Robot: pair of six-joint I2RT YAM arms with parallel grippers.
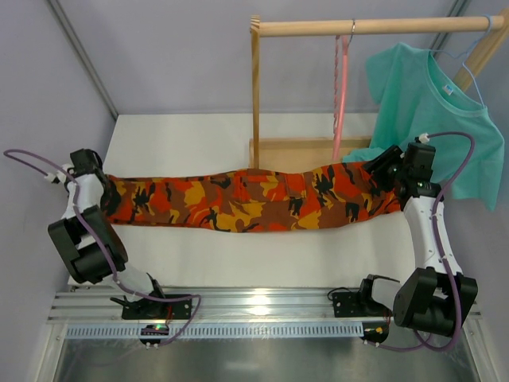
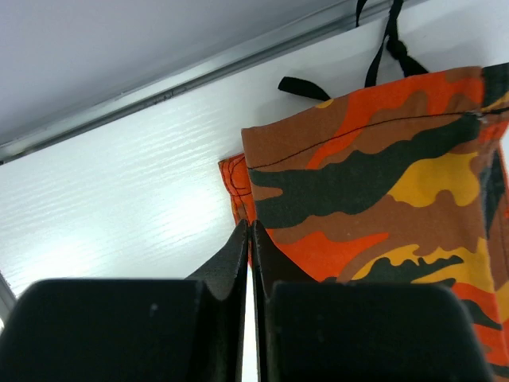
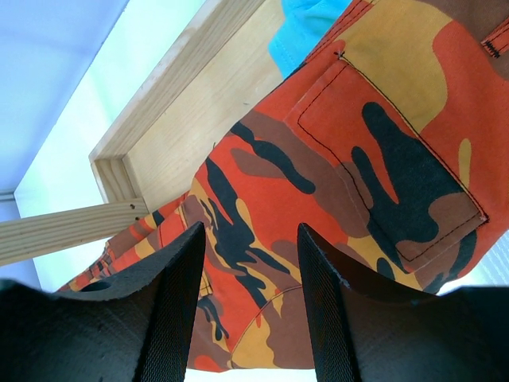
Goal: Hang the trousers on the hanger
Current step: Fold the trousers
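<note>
The camouflage trousers [image 1: 254, 199] lie stretched across the white table from left to right. My left gripper [image 1: 106, 197] is at their left end. In the left wrist view it [image 2: 250, 227] is shut on the orange edge of the trousers [image 2: 382, 183] near a hem corner, with black drawstrings [image 2: 390, 40] beyond. My right gripper [image 1: 387, 173] hovers over the right end. In the right wrist view it [image 3: 250, 239] is open above the trousers [image 3: 318, 159], holding nothing. The pink hanger [image 1: 340, 95] hangs empty from the wooden rod, behind the trousers.
A wooden rack with a top rod [image 1: 374, 26] and a base tray [image 1: 294, 151] stands at the back. A teal T-shirt [image 1: 421, 103] on a light-blue hanger [image 1: 469, 56] hangs at its right end. The rack's base [image 3: 183, 103] lies close behind the right gripper.
</note>
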